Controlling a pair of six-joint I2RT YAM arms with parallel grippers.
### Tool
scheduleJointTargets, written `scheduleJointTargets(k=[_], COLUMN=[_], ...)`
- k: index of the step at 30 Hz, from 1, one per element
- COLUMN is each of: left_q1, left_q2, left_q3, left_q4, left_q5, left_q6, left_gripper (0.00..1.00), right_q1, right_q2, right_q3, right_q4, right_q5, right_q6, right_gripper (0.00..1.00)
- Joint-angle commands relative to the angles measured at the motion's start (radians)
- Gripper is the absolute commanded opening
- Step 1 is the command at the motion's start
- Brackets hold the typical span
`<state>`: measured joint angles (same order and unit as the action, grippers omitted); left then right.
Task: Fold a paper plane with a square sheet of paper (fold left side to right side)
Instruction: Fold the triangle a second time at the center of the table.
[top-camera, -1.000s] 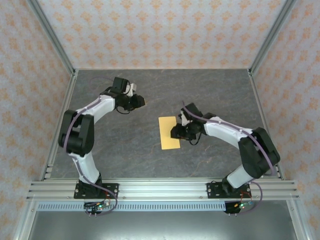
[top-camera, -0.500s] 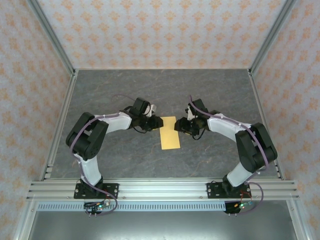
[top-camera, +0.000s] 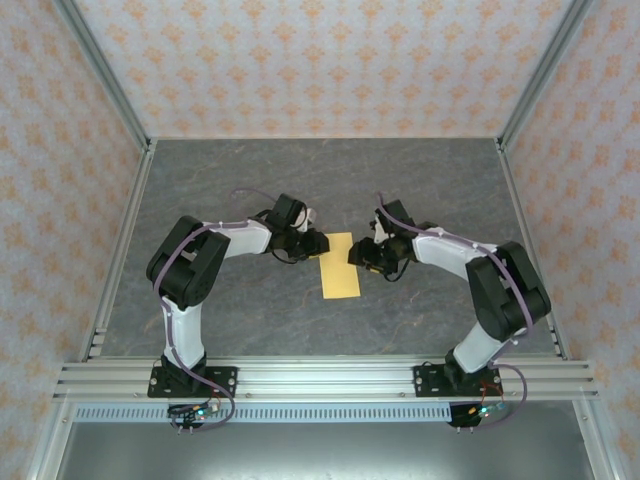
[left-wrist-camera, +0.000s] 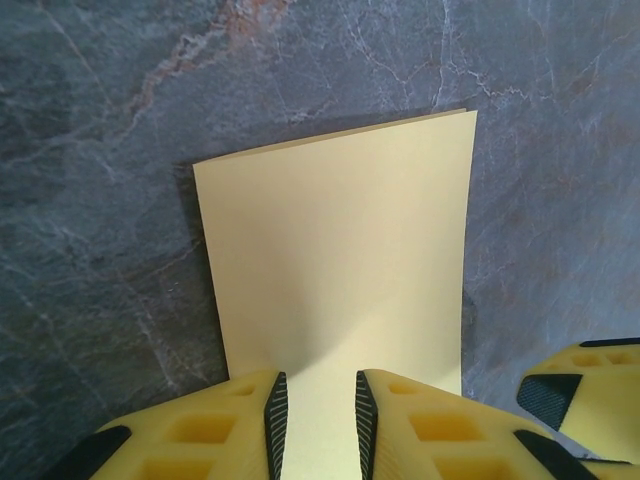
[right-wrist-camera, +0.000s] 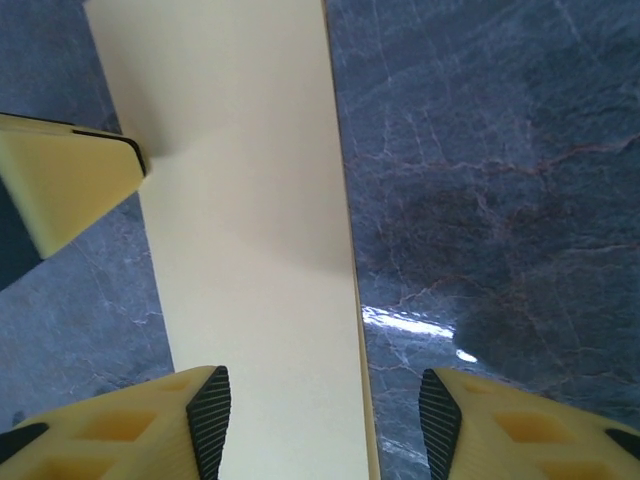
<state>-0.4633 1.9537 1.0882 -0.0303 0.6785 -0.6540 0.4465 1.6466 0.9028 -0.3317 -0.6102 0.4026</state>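
The square sheet of paper (top-camera: 339, 265) lies flat near the middle of the grey tabletop (top-camera: 250, 310) as a tall narrow rectangle, which suggests it is already doubled over, and it sits where it sat a second ago. What has changed is around it. The left gripper (left-wrist-camera: 320, 420), which was well off toward the back left, has swung in to the sheet's far left edge; its jaws stand narrow, with the paper showing flat in the gap and nothing pinched. The right gripper (right-wrist-camera: 325, 430) has slid from the middle of the right edge up toward the far end. Its jaws are fairly wide and straddle that edge, one pad over the paper and one over bare table, holding nothing. With both grippers now facing each other across the far end, the next crease looks about to be set up, not yet begun.
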Motion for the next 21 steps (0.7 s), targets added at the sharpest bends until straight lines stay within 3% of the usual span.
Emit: scheduleJointTargets(k=[1,10,21], left_q1=[-0.007,-0.010,-0.010], left_q2=[0.011,0.016,0.016], left_q3=[0.010,0.013,0.012], left_q4=[-0.065,-0.065,-0.060], left_q5=[-0.043,-0.042,-0.039], left_q6=[0.029,0.030,0.030], left_gripper=[0.27,0.27,0.27], right_q1=[0.004,0.025,0.062], right_q2=[0.035,0.046,0.065], right_q3=[0.031,0.013,0.014], right_q4=[-0.047,-0.081,-0.092], right_q5=[-0.042,-0.085,-0.041], right_q6=[0.021,0.039,0.065], right_gripper=[0.53,0.50,0.50])
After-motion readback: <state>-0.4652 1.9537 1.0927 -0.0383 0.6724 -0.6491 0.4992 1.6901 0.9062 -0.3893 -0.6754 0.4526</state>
